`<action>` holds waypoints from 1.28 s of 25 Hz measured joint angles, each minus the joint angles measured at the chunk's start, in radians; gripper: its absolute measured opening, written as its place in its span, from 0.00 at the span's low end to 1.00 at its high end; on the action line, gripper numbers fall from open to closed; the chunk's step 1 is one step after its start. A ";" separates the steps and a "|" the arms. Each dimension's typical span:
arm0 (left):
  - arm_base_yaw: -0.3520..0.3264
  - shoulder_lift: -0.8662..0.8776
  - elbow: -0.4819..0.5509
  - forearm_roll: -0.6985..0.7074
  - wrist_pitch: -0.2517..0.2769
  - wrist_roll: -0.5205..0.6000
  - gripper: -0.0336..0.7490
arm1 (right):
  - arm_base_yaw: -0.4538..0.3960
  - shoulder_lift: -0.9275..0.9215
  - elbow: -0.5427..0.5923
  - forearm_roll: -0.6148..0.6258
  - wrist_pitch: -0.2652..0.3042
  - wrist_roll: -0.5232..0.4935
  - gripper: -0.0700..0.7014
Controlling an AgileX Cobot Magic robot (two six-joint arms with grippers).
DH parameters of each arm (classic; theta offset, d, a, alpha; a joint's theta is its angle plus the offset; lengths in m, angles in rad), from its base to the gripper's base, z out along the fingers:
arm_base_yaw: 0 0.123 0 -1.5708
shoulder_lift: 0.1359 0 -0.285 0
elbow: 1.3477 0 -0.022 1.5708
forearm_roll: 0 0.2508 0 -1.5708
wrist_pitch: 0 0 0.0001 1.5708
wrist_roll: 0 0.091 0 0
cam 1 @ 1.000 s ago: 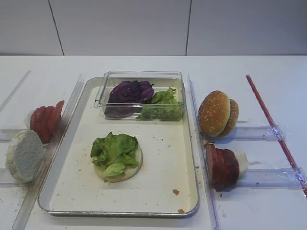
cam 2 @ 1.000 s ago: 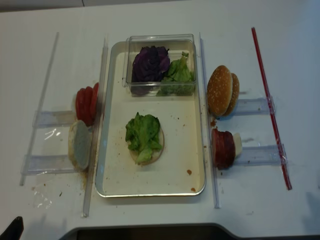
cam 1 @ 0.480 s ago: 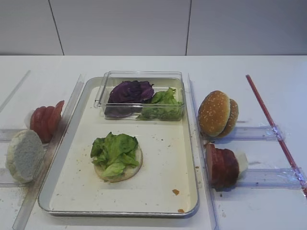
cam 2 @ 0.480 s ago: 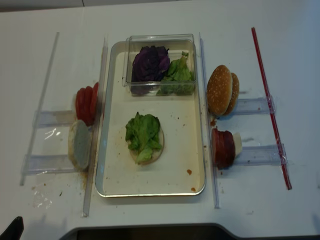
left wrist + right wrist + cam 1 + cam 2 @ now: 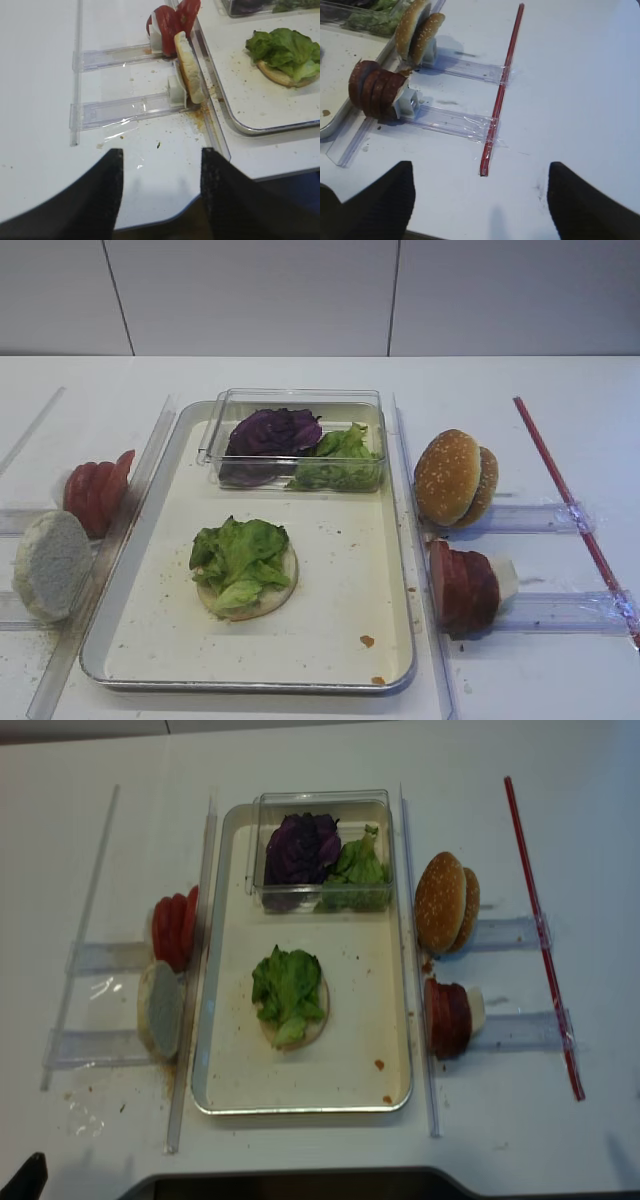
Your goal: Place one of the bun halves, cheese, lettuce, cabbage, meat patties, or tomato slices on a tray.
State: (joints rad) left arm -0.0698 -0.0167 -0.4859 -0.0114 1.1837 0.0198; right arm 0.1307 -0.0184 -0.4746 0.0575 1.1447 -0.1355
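Exterior high view: neither pincer appears. The tray (image 5: 395,540) holds a pale bun half (image 5: 270,592) topped with lettuce (image 5: 238,555). A clear plastic box (image 5: 292,438) at the tray's far end contains cabbage (image 5: 270,431) and more green leaves. Tomato slices (image 5: 95,493) and a pale bun round (image 5: 50,562) stand on edge left of the tray; seeded bun halves (image 5: 455,478) and meat patties (image 5: 463,585) stand to its right. A red strip (image 5: 570,505) lies further right.

Right wrist view: the right gripper (image 5: 479,200) is released, its dark fingers (image 5: 382,192) spread wide at the lower edge, grasping nothing. Ahead and left of it stand the meat patties (image 5: 375,90); the seeded bun halves (image 5: 417,31) stand beyond them. The red strip (image 5: 501,87) runs straight ahead between the fingers. The tray (image 5: 332,125) corner lies far left.

Left wrist view: the left gripper (image 5: 159,187) is likewise released and empty, above the table edge. Directly ahead stands the pale bun round (image 5: 189,67) in a clear holder (image 5: 125,105), with the tomato slices (image 5: 172,20) beyond. The lettuce (image 5: 285,47) on its bun half lies ahead to the right, on the tray (image 5: 250,127).

Realsense exterior view: same layout; a dark object (image 5: 22,1178) shows at the lower left corner, identity unclear.
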 joint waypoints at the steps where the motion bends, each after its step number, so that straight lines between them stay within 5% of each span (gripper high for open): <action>1: 0.000 0.000 0.000 0.000 0.000 0.000 0.47 | 0.000 0.000 0.002 0.000 0.000 -0.002 0.83; 32: 0.000 0.000 0.000 0.000 0.000 0.000 0.47 | -0.057 0.000 0.006 0.000 -0.002 -0.005 0.83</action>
State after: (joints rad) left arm -0.0698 -0.0167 -0.4859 -0.0114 1.1837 0.0198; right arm 0.0739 -0.0184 -0.4684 0.0575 1.1426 -0.1401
